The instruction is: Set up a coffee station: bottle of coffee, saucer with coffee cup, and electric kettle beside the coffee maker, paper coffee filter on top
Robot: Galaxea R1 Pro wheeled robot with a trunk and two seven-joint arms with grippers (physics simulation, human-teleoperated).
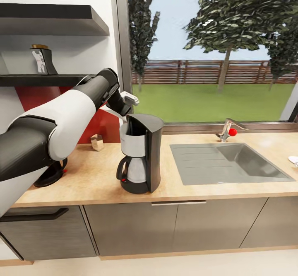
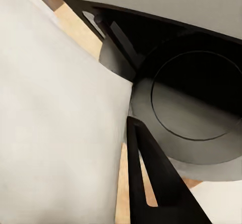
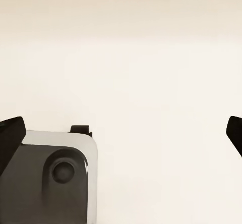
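The black coffee maker (image 1: 140, 160) stands on the kitchen countertop (image 1: 95, 180), left of the sink. My left gripper (image 1: 123, 115) hovers at its top rear, shut on the white paper coffee filter (image 2: 55, 118). That sheet hangs beside the round filter basket (image 2: 194, 108), and one black finger (image 2: 151, 183) shows against it. The bottle of coffee (image 1: 42, 60) stands on the thin kitchen shelf (image 1: 45, 80). My left arm hides most of the dark electric kettle (image 1: 49, 177). In the right wrist view my right gripper (image 3: 121, 133) is open over a pale surface.
A small tan shaker (image 1: 97, 142) sits by the red backsplash. The steel sink (image 1: 227, 162) and faucet (image 1: 227, 129) take up the counter's right part. A white object (image 1: 293, 159) is cut off by the right edge. A thicker black board (image 1: 54, 19) hangs above.
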